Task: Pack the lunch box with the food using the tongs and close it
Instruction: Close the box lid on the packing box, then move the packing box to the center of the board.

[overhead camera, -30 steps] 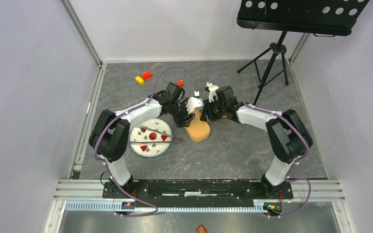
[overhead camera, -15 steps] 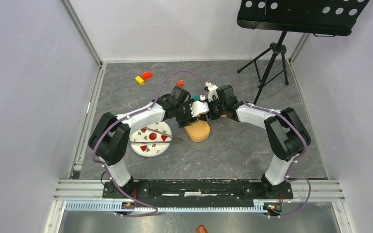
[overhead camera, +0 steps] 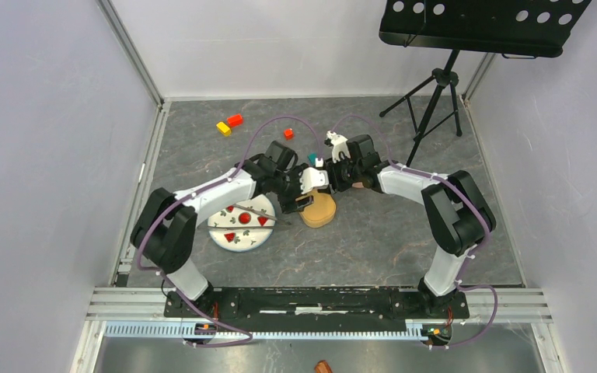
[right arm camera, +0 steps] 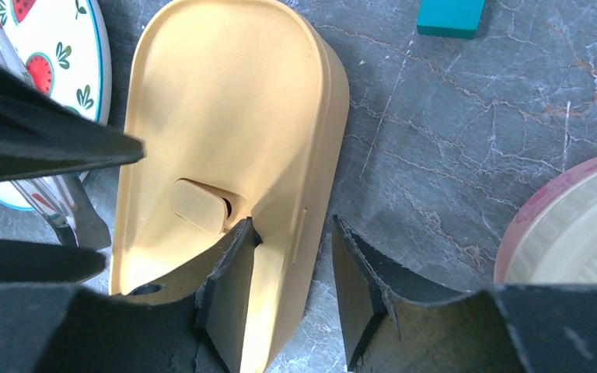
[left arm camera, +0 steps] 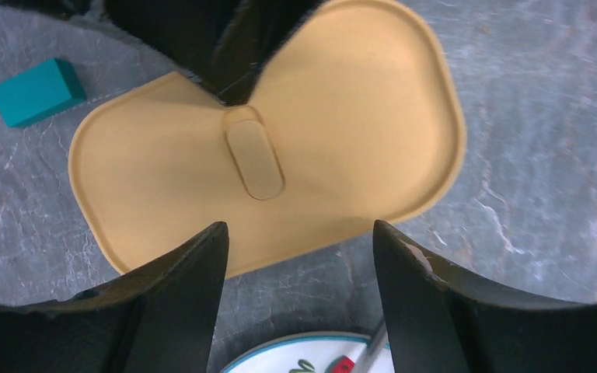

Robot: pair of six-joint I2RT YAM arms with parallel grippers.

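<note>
Mid-frame, the box (overhead camera: 319,211) edge is set inside the parted right gripper (right arm camera: 293,229); the left gripper (left arm camera: 299,233) is spread wide above

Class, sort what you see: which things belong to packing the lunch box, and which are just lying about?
For the job: lunch box, tongs, plate.
Lying about: red cubes, yellow cube, teal cube, music stand.
</note>
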